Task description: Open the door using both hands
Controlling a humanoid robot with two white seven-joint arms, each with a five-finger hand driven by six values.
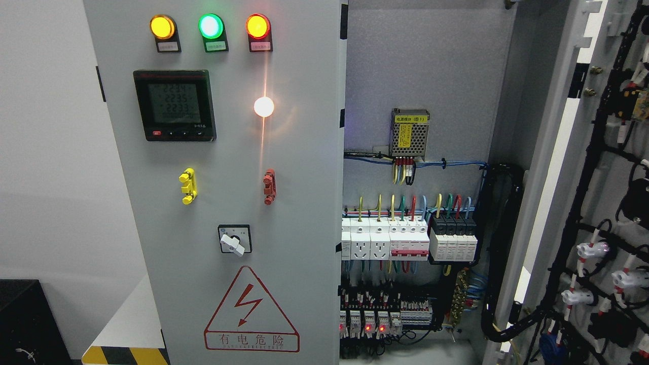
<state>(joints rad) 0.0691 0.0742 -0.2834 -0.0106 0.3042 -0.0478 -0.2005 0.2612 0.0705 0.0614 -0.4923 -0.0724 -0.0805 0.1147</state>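
A grey electrical cabinet fills the head view. Its left door [223, 152] stands shut and carries four lit lamps, a black meter [175, 105], a yellow handle [187, 186], a red handle [269, 186], a rotary switch [234, 240] and a red warning triangle [251, 312]. The right door [603, 192] is swung wide open to the right, its inner face covered in black wiring. Between them the cabinet interior [410, 228] shows breakers and coloured wires. Neither of my hands or arms appears in the picture.
A white wall lies left of the cabinet. A black box [23, 319] sits at the lower left, beside a yellow-and-black striped floor edge [124, 355]. A power supply [409, 133] is mounted high inside the cabinet.
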